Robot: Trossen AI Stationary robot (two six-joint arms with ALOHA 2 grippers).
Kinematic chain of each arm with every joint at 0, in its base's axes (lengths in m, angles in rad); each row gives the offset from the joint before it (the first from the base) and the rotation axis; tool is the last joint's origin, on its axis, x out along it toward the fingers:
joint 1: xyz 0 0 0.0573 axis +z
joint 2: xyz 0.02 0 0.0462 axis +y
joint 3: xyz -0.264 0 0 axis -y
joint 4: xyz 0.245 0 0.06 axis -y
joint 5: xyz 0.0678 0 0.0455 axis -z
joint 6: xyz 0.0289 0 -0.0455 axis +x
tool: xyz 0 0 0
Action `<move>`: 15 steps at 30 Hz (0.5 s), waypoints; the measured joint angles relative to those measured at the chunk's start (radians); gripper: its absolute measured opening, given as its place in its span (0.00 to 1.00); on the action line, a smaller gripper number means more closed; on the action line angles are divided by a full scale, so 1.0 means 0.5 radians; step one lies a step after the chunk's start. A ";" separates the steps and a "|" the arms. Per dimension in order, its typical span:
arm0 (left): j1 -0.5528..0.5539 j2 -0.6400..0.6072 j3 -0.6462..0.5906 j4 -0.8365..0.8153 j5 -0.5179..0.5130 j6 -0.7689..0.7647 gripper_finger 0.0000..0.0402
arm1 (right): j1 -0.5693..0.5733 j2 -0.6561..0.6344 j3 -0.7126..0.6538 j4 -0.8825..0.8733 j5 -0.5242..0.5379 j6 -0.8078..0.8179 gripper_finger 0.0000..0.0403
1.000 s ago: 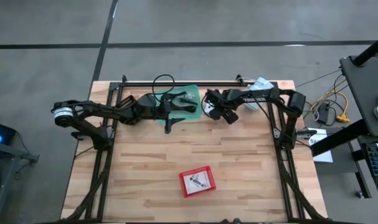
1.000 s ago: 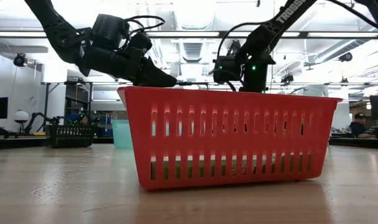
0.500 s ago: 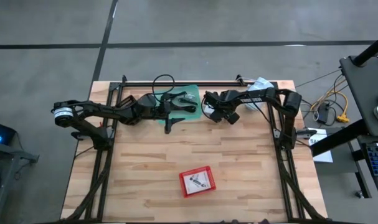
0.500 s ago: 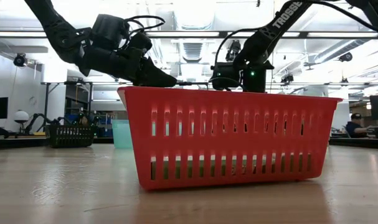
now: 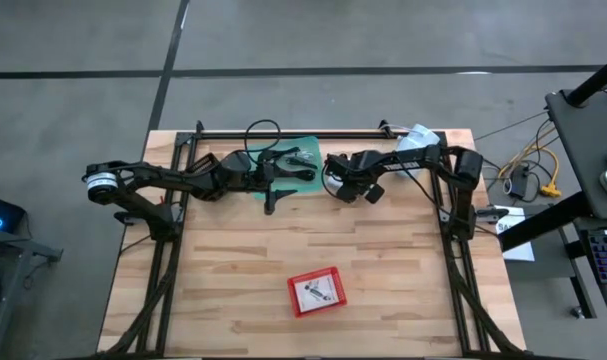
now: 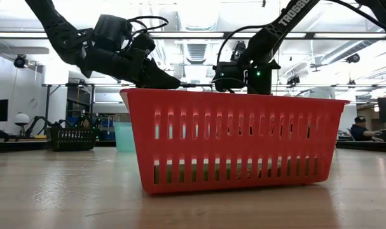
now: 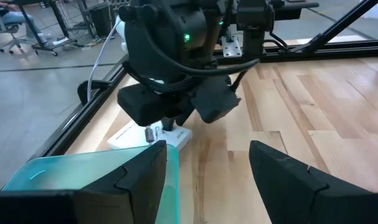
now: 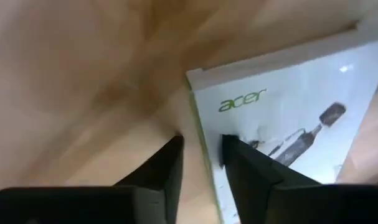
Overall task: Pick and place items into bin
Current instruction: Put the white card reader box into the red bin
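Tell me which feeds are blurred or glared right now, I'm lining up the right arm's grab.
Right wrist view: table wood smeared by blur, white acer box readable between the right gripper fingers. Low view: ceiling lights glare, red bin fills the frame. High view: even light, small detail lost. Left wrist view: sharp.

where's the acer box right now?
The white Acer box lies flat on the wooden table at its far edge, beside the teal bin, with the right claw straddling its edge.

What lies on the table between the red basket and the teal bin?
Nothing: the high view shows bare wooden tabletop between the red plastic basket and the translucent teal bin.
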 joint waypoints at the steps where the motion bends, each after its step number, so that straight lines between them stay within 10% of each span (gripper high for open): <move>1: 0.001 0.000 0.000 0.000 0.000 0.000 0.53 | 0.012 0.000 0.000 -0.001 -0.021 0.021 0.26; 15: 0.001 0.000 0.000 0.000 0.000 0.000 0.53 | 0.066 0.008 0.105 -0.198 -0.291 1.090 0.03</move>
